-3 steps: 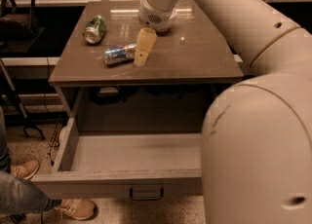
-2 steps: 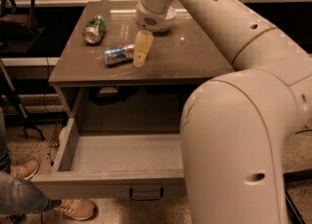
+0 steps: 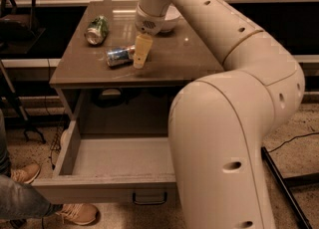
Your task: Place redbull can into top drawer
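The redbull can [image 3: 119,57] lies on its side near the desk's [image 3: 192,58] front edge, with the gripper [image 3: 141,52] at its right end, grip still open. Centre over the can's body before lifting toward the open top drawer [image 3: 104,189]

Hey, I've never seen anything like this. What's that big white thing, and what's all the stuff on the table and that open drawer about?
The big white shape is a robot arm, seen by one camera looking down along it. I cannot tell where that camera is mounted. At the arm's far end is its gripper, lowered to the brown table right beside a slim blue and silver drink can lying on its side. It does not have hold of the can. Further back are a green can, also on its side, and a white bowl partly hidden by the arm. Under the tabletop a drawer is pulled open. A person's shoe shows at lower left.
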Tool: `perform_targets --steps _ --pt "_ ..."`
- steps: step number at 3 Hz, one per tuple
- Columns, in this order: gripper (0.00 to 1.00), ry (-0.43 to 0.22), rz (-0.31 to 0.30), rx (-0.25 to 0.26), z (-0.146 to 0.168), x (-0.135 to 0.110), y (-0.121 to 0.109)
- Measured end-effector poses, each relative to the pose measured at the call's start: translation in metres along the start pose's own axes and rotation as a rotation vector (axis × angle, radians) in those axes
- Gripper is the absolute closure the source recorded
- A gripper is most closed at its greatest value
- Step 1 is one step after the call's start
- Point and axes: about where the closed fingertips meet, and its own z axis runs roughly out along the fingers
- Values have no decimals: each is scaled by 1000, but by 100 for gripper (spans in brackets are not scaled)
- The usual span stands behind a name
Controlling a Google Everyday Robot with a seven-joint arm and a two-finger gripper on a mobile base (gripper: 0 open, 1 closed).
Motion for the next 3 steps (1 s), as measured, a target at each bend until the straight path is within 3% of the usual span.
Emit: perform_targets --steps 1,3 --pt "49 -7 3 -17 9 -4 -2" --pt "95 -42 9 -38 14 -10 0"
